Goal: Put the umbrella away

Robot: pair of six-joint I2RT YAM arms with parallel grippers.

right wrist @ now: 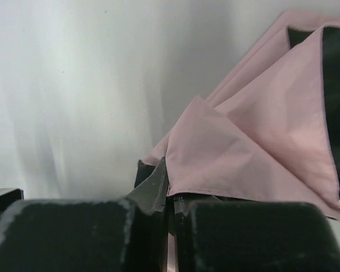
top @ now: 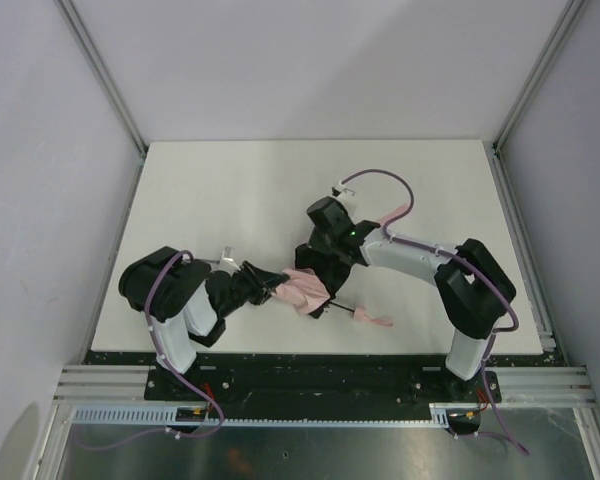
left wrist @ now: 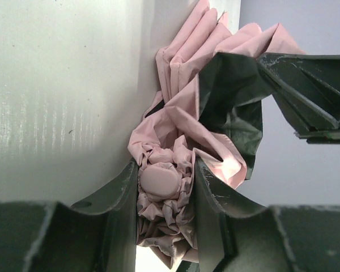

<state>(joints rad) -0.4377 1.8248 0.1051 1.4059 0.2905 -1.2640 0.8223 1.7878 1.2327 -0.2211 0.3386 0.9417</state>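
Note:
The pale pink umbrella (top: pixel 305 290) lies collapsed and crumpled near the table's front middle, between my two grippers. My left gripper (top: pixel 267 287) is shut on its gathered top end; the left wrist view shows the round pink cap (left wrist: pixel 160 181) and bunched fabric pinched between the jaws. My right gripper (top: pixel 320 278) is shut on a fold of the pink canopy (right wrist: pixel 255 141), close to the left one; its jaws stand almost together on the cloth edge. A thin black shaft piece and pink strap (top: pixel 372 318) stick out to the right.
The white table (top: pixel 240 190) is walled by grey panels left, right and behind. A purple cable (top: pixel 390 185) loops above the right arm. A black rail (top: pixel 320 375) runs along the table's near edge.

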